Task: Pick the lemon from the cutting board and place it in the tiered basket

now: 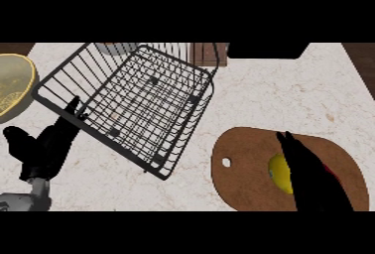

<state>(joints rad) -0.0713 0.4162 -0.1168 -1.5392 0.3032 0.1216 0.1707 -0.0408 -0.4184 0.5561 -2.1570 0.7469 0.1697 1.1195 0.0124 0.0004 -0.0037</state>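
- Lemon (pixel 278 171) lies on the brown cutting board (pixel 245 168) at the lower right of the counter (pixel 293 94), only a yellow sliver showing left of the right hand (pixel 311 181).
- That right hand is over the board, its dark fingers stretched forward and close together along the lemon's right side; whether any finger or the thumb wraps the fruit I cannot tell, as the hand covers most of it.
- A bit of red shows just right of the hand; what it belongs to is unclear.
- Left hand (pixel 44 146) rests open at the left edge, fingers up, beside the black wire tiered basket (pixel 128 96).
- Judged from this, the step in hand is the grasp: the lemon is not yet lifted.
- Next move likely calls for curling the fingers round the lemon, raising it off the board, then carrying it left and up to the basket, which stands well apart from the board.
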